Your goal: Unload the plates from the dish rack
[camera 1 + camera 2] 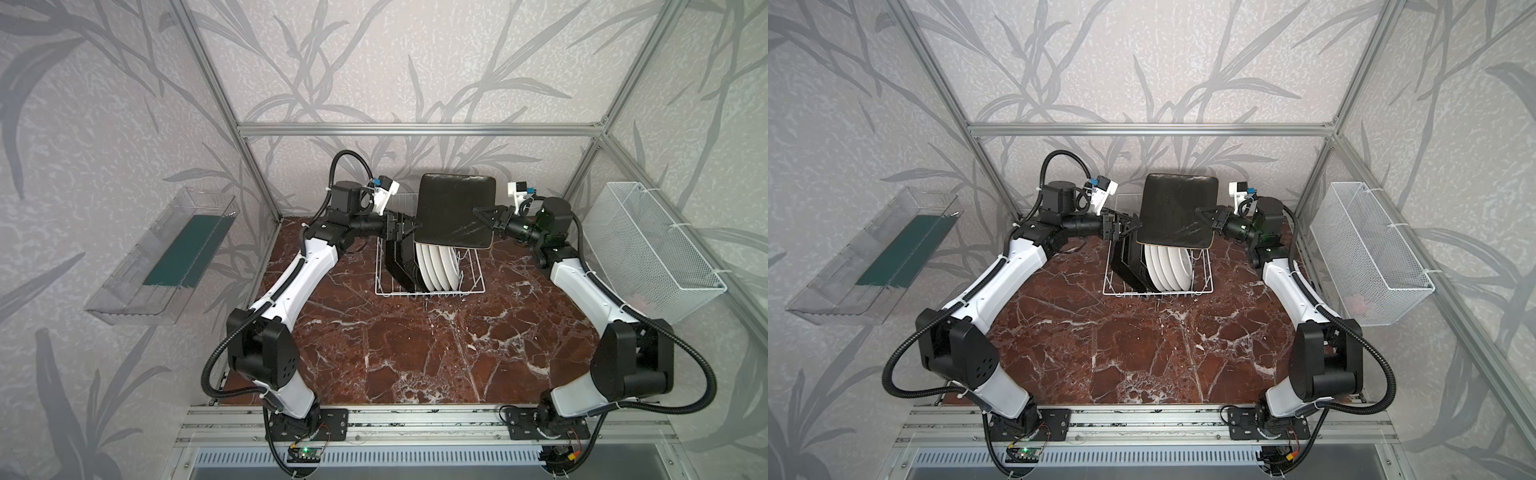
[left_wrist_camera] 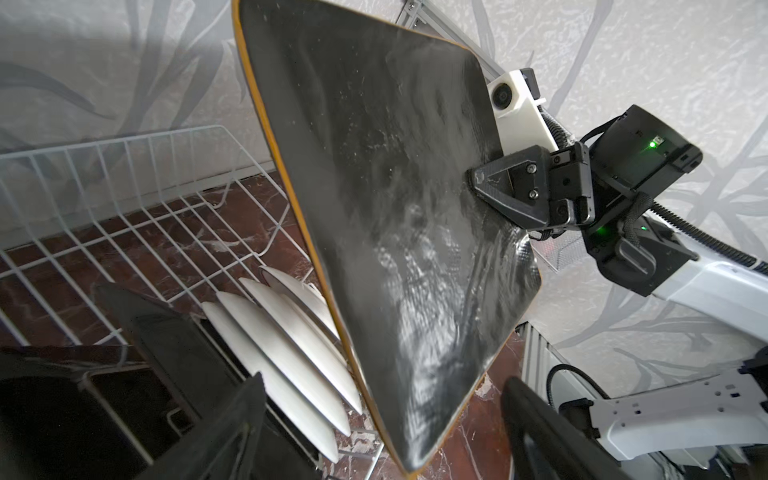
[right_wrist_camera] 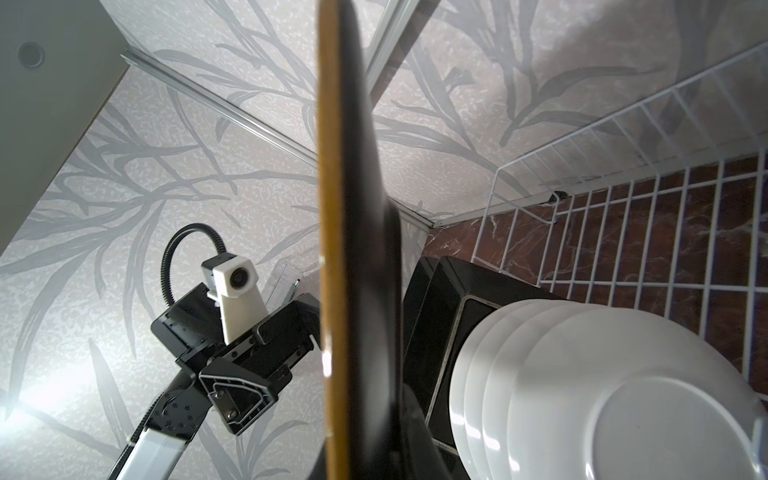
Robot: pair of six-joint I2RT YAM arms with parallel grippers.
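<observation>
In a top view the right hand is clamped on the right edge of a black-backed square plate. It holds the plate upright above the dish rack on the table. The left hand sits at the plate's left edge. Round white plates stand in the rack.

From the left wrist, the left hand's fingers stand wide apart, straddling the plate's rim; I cannot tell whether they touch it.

From the right wrist, the square plate shows edge-on.
</observation>
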